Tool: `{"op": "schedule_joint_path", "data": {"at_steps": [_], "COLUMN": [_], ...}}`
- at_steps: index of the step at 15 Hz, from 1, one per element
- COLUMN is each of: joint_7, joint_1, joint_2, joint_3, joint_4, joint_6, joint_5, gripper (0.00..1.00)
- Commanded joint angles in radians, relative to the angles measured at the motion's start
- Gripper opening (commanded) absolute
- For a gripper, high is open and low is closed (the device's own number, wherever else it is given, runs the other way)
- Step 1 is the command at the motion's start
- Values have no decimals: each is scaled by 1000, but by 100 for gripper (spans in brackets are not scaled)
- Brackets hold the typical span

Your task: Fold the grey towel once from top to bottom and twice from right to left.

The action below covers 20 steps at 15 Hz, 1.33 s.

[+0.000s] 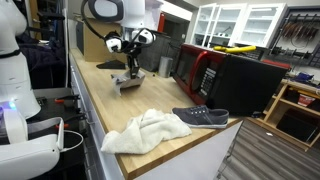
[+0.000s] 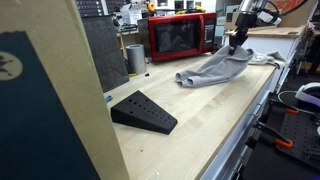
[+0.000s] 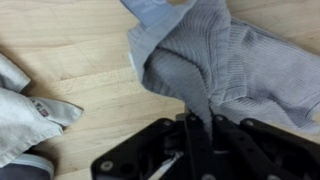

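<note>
The grey towel [image 2: 213, 68] lies bunched on the wooden counter in front of the red microwave. It also shows in an exterior view [image 1: 128, 82] and in the wrist view [image 3: 215, 50]. My gripper [image 3: 197, 118] is shut on a pinched fold of the towel and holds that part lifted, with the rest draping down to the counter. In both exterior views the gripper [image 1: 130, 66] [image 2: 237, 42] stands right above the towel.
A red microwave [image 2: 180, 35] and a metal cup [image 2: 135, 58] stand behind the towel. A black wedge [image 2: 143, 111] lies on the counter. A white cloth [image 1: 148, 131] and a grey shoe [image 1: 201, 116] lie near the counter's end. A large black box [image 1: 245, 82] stands beside the microwave.
</note>
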<state>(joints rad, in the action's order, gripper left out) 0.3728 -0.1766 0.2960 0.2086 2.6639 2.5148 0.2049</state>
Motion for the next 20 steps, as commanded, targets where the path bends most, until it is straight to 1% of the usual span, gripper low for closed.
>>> {"op": "schedule_joint_path", "data": {"at_steps": [1,6,12,16,20], "joint_7": [-64,-150,-303,-392,-477], "joint_1": [19,50,99,107,99], "joint_2": [50,32,-3,-22,-42], "joint_3": [-19,-72,-133,-181,-217], "joint_4": [21,-13,-81,-109,-117], "joint_6": [-11,4,20,35,53], "joint_5": [-72,-133,-116,-144,-205], "gripper": [1,1,1,1,1]}}
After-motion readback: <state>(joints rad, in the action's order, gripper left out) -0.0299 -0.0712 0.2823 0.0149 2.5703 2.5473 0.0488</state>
